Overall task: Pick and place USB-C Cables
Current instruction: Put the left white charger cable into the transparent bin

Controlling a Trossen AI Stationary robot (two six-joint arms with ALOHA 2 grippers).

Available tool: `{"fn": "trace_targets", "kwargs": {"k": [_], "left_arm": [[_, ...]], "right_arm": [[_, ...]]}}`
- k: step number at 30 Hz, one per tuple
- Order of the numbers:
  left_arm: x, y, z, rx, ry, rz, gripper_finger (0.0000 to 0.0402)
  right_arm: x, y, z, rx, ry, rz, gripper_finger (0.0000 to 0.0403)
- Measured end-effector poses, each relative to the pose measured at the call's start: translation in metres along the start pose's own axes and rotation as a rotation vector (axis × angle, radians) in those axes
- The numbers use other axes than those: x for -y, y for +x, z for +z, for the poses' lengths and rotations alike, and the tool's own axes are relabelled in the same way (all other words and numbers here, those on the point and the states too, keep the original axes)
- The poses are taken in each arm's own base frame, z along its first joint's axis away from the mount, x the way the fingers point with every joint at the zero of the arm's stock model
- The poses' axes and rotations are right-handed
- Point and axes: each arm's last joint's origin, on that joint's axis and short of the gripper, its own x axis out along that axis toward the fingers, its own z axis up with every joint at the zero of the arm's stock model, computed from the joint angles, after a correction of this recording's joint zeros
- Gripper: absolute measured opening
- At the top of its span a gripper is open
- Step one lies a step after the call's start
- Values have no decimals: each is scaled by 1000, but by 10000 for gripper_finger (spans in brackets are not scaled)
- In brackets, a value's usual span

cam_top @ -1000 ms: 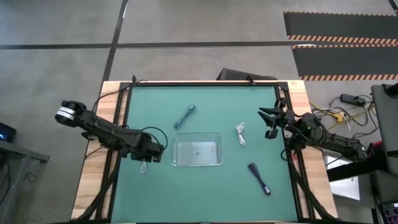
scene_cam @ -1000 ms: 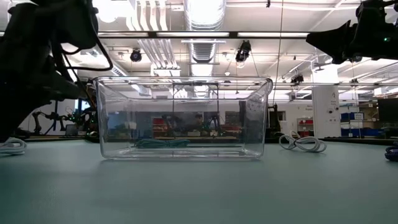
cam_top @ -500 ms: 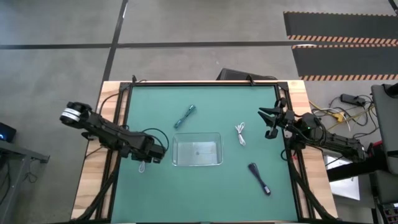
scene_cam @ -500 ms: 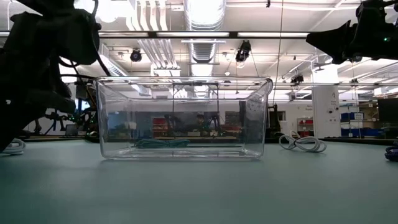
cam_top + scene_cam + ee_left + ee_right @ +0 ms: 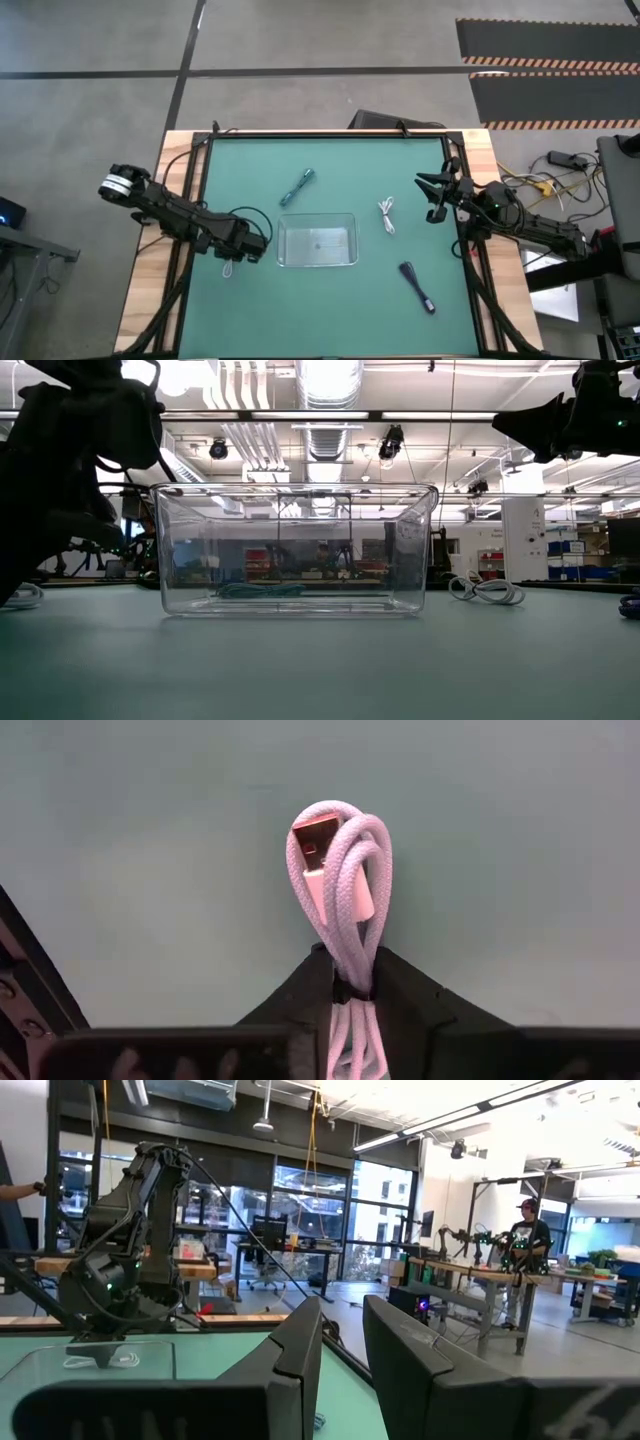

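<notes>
Grey concrete floor (image 5: 90, 40) (black-taped)

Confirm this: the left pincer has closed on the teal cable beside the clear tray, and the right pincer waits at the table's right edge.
Not quite. The left pincer has closed on a white cable, not the teal one; the left wrist view shows it pinched between the fingers. The teal cable lies untouched above the clear tray in the high view. The rest holds: the right pincer waits at the table's right edge.

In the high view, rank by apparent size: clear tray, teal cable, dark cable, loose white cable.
1. clear tray, clearly largest.
2. dark cable and teal cable: alike, not ranked.
3. loose white cable, slightly smaller.
</notes>
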Motion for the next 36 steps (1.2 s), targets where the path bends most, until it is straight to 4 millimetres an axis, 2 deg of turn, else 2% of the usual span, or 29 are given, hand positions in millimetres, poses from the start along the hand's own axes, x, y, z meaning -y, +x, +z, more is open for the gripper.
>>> {"fn": "trace_targets", "kwargs": {"k": [7, 12, 18, 23, 33, 36], "left_arm": [[-1, -1, 0, 16, -1, 7, 33], [2, -15, -3, 19, 22, 9, 33], [1, -45, -8, 29, 51, 103, 33], [4, -72, -13, 33, 76, 109, 33], [13, -126, -23, 24, 167, 8, 32], [16, -143, -27, 22, 242, -51, 32]], "right_arm": [[0, 0, 0, 0, 0, 0, 68], [0, 0, 0, 0, 0, 0, 68], [0, 0, 0, 0, 0, 0, 68], [0, 0, 0, 0, 0, 0, 68], [0, 0, 0, 0, 1, 0, 68], [0, 0, 0, 0, 1, 0, 68]]}}
